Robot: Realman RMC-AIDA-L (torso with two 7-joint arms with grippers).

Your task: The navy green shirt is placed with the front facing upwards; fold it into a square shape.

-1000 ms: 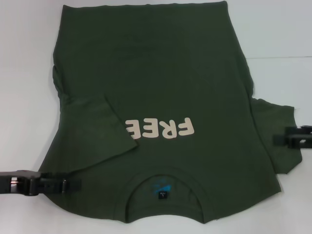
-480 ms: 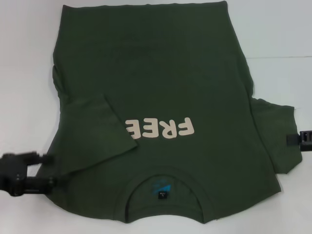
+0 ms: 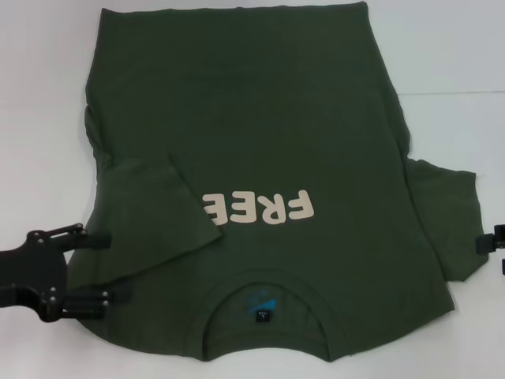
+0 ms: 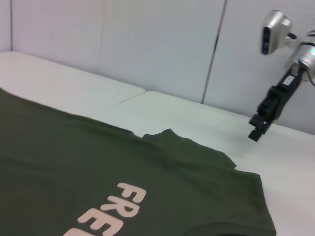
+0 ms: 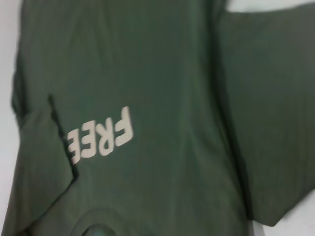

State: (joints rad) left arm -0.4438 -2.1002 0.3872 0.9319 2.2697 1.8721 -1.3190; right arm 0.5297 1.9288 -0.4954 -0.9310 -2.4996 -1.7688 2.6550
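Observation:
The navy green shirt [image 3: 260, 126] lies flat on the white table, front up, with its collar [image 3: 264, 308] toward me. Its cream lettering [image 3: 259, 207] reads "FREE". The left sleeve [image 3: 154, 221] is folded in over the chest and covers the end of the lettering. The right sleeve [image 3: 446, 217] lies spread out. My left gripper [image 3: 101, 268] is open at the shirt's near left edge, fingertips over the cloth and nothing between them. Only a sliver of my right gripper [image 3: 495, 241] shows at the right edge, beside the spread sleeve. In the left wrist view the right gripper [image 4: 257, 129] hangs above the table.
The white table [image 3: 39, 95] shows bare on both sides of the shirt and along the far edge. A seam in the tabletop [image 3: 458, 93] runs off to the right. A pale wall [image 4: 147, 44] stands behind the table.
My left gripper rose a little and turned at the shirt's edge. My right gripper withdrew to the right, nearly out of the head view. The shirt has not moved.

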